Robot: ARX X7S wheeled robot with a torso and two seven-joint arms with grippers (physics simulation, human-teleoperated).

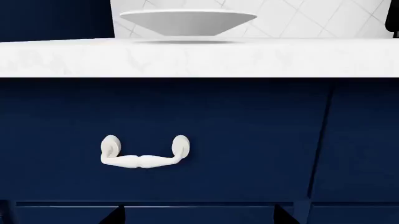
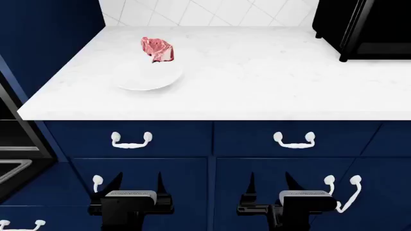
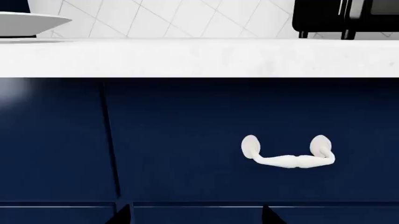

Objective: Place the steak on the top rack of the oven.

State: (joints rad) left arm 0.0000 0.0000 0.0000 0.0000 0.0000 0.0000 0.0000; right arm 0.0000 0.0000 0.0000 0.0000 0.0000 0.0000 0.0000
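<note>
A white marbled counter [image 2: 257, 72] runs across navy cabinets, with white diagonal tile [image 2: 212, 12] behind it. At the far left of the counter, beyond a navy side panel, the dark edge of the oven [image 2: 16, 139] shows. On the left part of the counter sits a round white plate [image 2: 146, 77], smooth and shallow; the steak [image 2: 157, 49], red-pink and irregular, hangs in the air above the plate. Right of the plate, at the counter's back right corner, stands a glossy black box [image 2: 366, 26].

Below the counter's front edge, the left tool [image 2: 137, 185] and right tool [image 2: 270, 185] hover before the cabinet doors, each with dark pointed fingers spread apart and holding nothing. White curved drawer handles [image 2: 131, 140] sit just above them.
</note>
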